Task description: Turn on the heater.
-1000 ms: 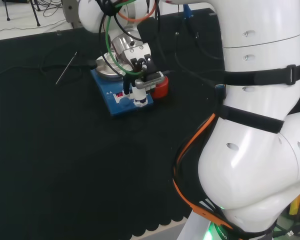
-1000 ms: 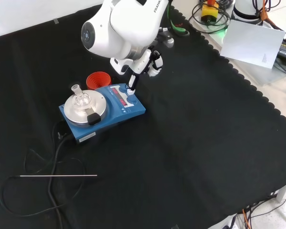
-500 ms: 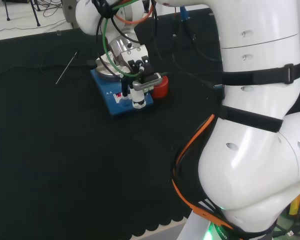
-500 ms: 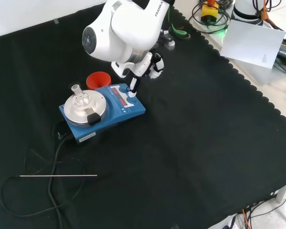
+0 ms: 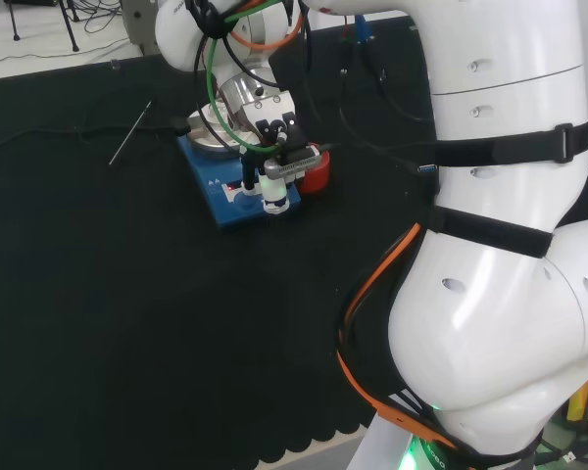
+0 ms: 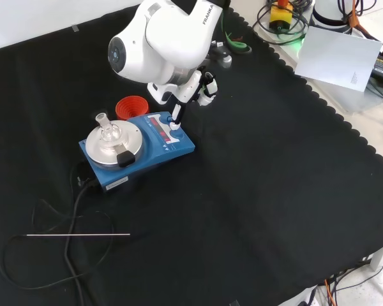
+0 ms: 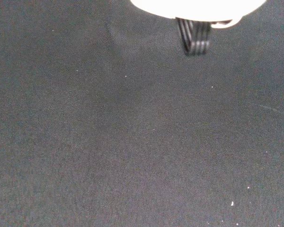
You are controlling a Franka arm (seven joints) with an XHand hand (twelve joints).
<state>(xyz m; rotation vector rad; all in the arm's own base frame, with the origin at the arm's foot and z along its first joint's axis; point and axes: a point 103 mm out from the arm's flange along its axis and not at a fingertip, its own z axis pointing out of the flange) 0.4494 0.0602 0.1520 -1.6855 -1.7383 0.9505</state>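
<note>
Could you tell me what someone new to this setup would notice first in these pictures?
Probably the blue heater with its round silver plate left of centre in the front view, bright on the black cloth, with a small clear glass flask standing on the plate. The black and white hand reaches down with one of its fingers at the heater's control panel, and a red ribbed ring sits just behind the heater.

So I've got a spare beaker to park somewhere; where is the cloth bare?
In the front view, the cloth right of the heater out to the scalloped edge is bare. It is crowded round the heater: the hand, red ring, and the cable and thin rod below.
</note>
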